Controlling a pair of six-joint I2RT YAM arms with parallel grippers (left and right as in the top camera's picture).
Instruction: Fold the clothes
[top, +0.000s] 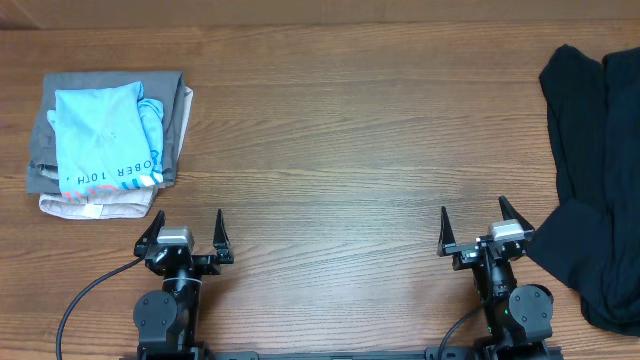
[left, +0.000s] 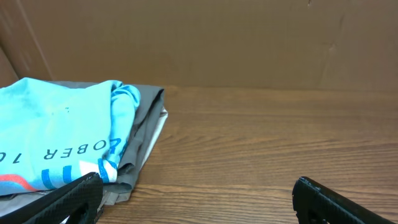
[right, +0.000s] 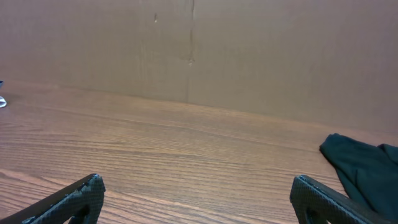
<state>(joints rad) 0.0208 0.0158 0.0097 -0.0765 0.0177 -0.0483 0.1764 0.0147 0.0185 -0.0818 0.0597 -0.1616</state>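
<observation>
1. Left gripper (top: 188, 222): jaws spread wide with nothing between them. It sits raised at the near edge of the table (top: 330, 130). In its wrist view bare wood and the edge of the folded stack show between the fingers (left: 68, 198).
2. Right gripper (top: 473, 214): jaws likewise wide apart and empty, at the near edge on the other side. No cloth lies between the fingertips in its wrist view.
3. The clothes (top: 598, 150): a black heap along the right side of the table, running from far edge to near edge and partly cut off by the frame. It is rumpled, with no flat panel or crease line showing. Its lower lobe lies just beside the right arm; whether it touches, I cannot tell. One corner shows ahead and to the right in the right wrist view (right: 364, 171).
4. Far left: a light-blue shirt (top: 105, 135) lies folded on top of grey and beige garments (top: 170, 125), a neat stack well apart from the heap.
5. Judgement: the folding of the black clothes has not begun.
6. What is left, by my reading: draw one piece out, spread it on the open wood at centre, fold it, and repeat. The number of pieces in the heap cannot be told.
</observation>
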